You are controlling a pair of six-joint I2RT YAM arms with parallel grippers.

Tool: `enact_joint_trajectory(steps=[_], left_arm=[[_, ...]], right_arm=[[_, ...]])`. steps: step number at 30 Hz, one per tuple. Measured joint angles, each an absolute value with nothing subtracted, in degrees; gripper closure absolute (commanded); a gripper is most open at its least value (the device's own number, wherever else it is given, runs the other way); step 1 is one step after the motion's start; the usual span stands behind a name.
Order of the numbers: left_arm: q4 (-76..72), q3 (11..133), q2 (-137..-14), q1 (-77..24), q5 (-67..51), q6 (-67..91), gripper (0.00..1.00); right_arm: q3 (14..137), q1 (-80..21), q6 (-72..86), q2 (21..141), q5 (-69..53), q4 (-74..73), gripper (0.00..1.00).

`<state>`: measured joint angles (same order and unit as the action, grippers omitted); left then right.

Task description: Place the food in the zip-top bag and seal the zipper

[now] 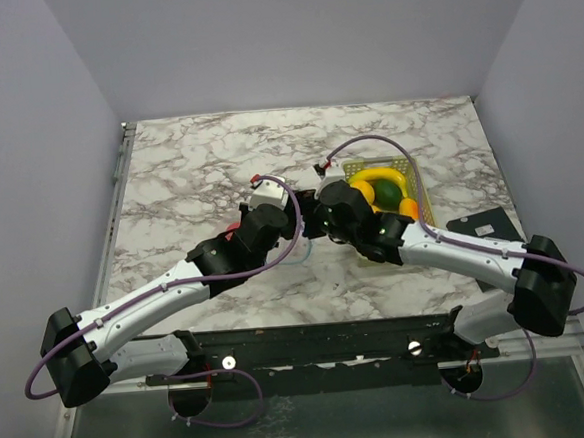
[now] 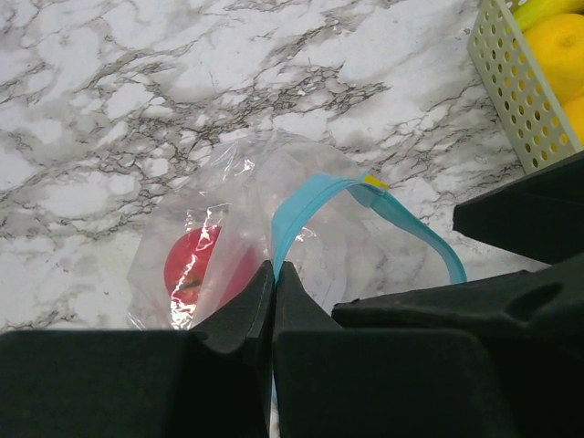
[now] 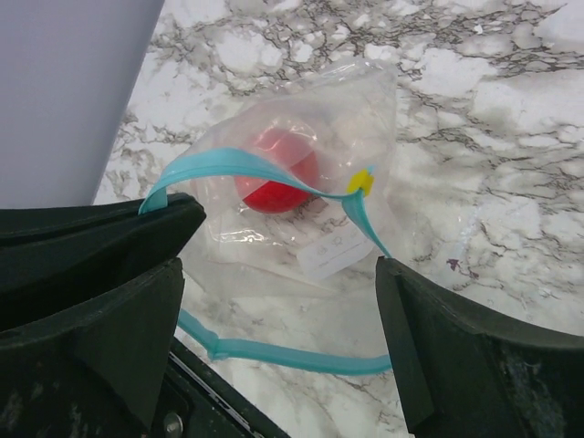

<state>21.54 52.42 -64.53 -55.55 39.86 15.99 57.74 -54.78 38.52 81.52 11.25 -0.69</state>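
Left gripper (image 2: 275, 278) is clenched on the blue zipper (image 2: 315, 196) at the near edge of the bag (image 2: 301, 160), fingers pressed together. Right gripper (image 3: 285, 260) is spread wide, one finger at each side of the bag mouth, gripping nothing. The bag lies on the marble table (image 1: 197, 155) between the two arms, mouth gaping, red apple (image 3: 274, 173) inside. Farther right, the basket (image 2: 506, 87) holds the lemon (image 2: 557, 46), banana (image 1: 377, 176), orange (image 1: 409, 208) and green piece (image 1: 384, 195).
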Motion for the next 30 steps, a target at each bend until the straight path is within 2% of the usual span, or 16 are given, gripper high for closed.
enact_joint_trajectory(steps=[17,30], left_arm=[[21.6,52.4,-64.5,-55.5,39.9,16.0,1.00],[21.6,52.4,-64.5,-55.5,39.9,16.0,1.00]], right_arm=[[55.5,-54.8,34.9,66.5,23.3,-20.7,0.15],[55.8,-51.0,32.9,64.6,29.7,-37.1,0.20]])
